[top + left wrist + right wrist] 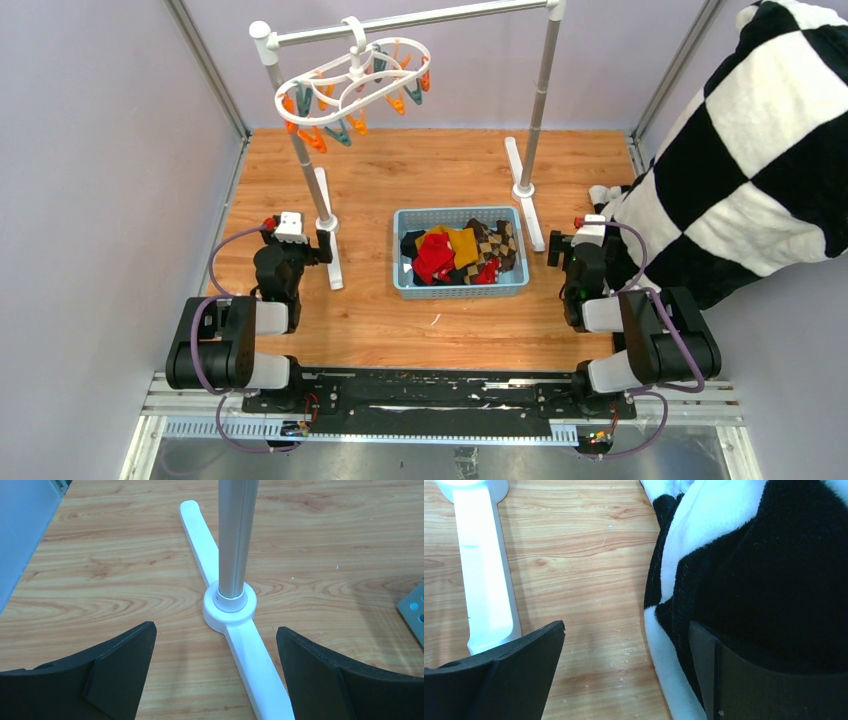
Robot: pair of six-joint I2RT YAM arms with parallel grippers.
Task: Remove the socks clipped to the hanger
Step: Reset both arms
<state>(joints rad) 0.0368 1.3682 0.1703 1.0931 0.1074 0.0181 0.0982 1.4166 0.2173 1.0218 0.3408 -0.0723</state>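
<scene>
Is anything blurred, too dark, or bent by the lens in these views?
Top view: even light, sharp, though the frame posts lean outward at the edges. Left wrist view: the stand's pole and the table's grain are crisp, shadows soft. Right wrist view: the blanket's black parts show little detail.

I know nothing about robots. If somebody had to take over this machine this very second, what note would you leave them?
Left gripper: open, empty, low over the wooden table, facing the grey metal rail stand.
Right gripper: open, empty, low beside the black-and-white checkered blanket, which crowds one finger.
Socks: soft red, mustard, brown and argyle ones lie piled in the blue-grey plastic basket.
Hanger: white plastic rings, hooked on the rail; its orange and teal pegs look bare.
Done: no sock shows on any peg.
Left: seemingly hanging the socks on the pegs.
</scene>
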